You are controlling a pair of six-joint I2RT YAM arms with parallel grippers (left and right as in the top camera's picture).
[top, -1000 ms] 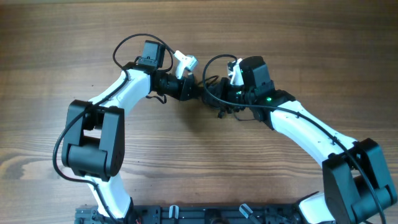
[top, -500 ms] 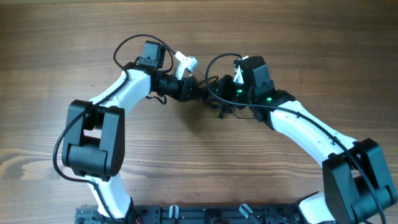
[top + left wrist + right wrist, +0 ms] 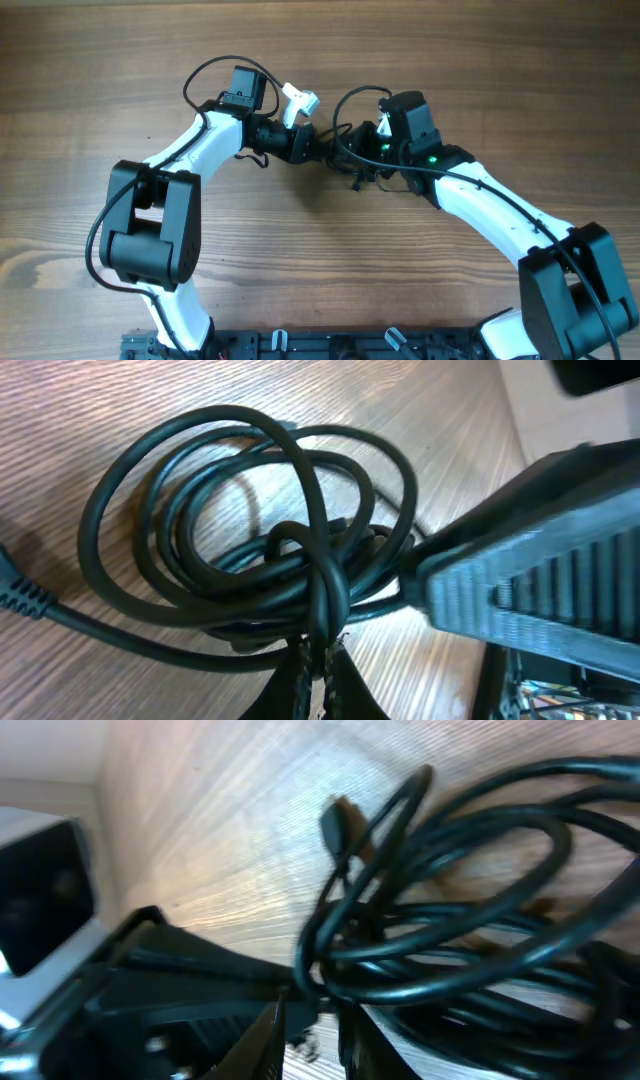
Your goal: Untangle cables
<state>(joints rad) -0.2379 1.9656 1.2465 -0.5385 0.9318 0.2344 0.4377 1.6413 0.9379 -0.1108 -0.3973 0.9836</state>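
**A:** Cables [image 3: 322,565], where?

**B:** Above the worktop [image 3: 500,60], far half, midway between the side edges, wedged between both grippers. A small black coil of several loops crossing at one knot, with a plug end [image 3: 18,595] trailing off.

**A:** Grips?

**B:** Left gripper [image 3: 320,657] is pressed together on the crossing strands, coil just ahead of its tips. Right gripper [image 3: 312,1020] is slightly parted round a loop; can't tell whether it bites.

**A:** What does the move turn on?

**B:** The coil's long axis seems to run gripper to gripper. The left has the sure hold, so probably pull apart along that line.

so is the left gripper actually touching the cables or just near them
Touching. The left wrist view shows the left gripper with its fingertips closed on the cables, pinching the strand that wraps around the bundle.
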